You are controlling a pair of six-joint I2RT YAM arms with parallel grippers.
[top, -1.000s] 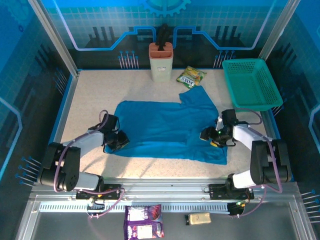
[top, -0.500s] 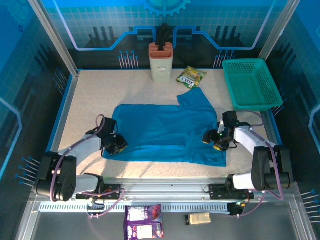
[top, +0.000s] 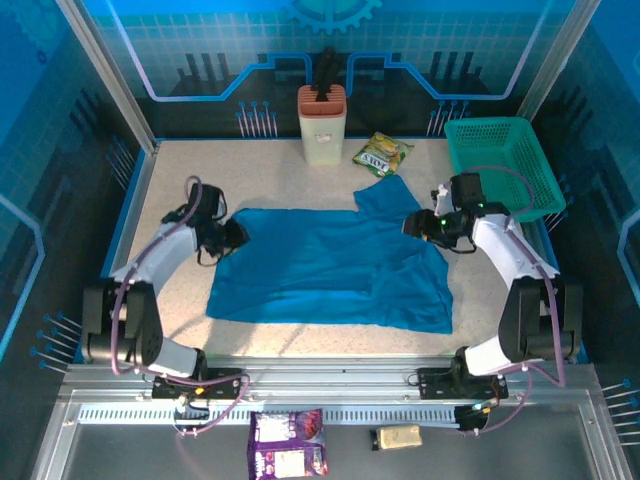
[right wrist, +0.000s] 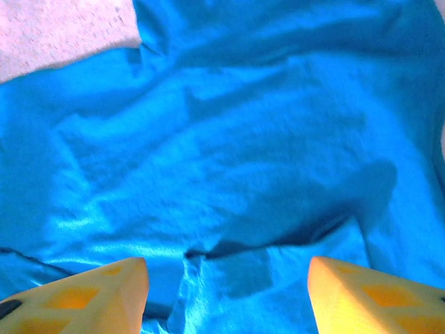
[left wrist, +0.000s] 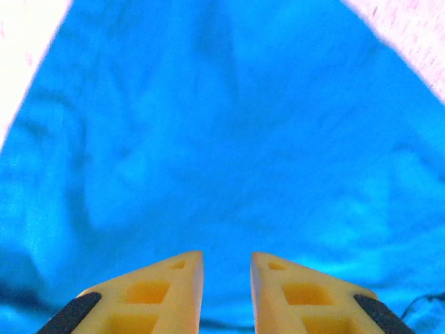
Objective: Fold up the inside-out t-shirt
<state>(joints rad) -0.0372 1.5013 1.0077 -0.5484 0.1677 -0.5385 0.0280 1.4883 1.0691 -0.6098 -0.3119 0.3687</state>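
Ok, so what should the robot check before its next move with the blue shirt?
1. Plain blue cloth t-shirt lying flat: not ok, rumpled at its right side.
2. Left pincer open: ok, narrow gap above the cloth.
3. Right pincer open: ok, wide above the cloth.
4. Green-yellow snack packet clear of the shirt: cannot tell, the sleeve almost reaches it.
5. Teal plastic mesh basket clear of the shirt: ok, apart.
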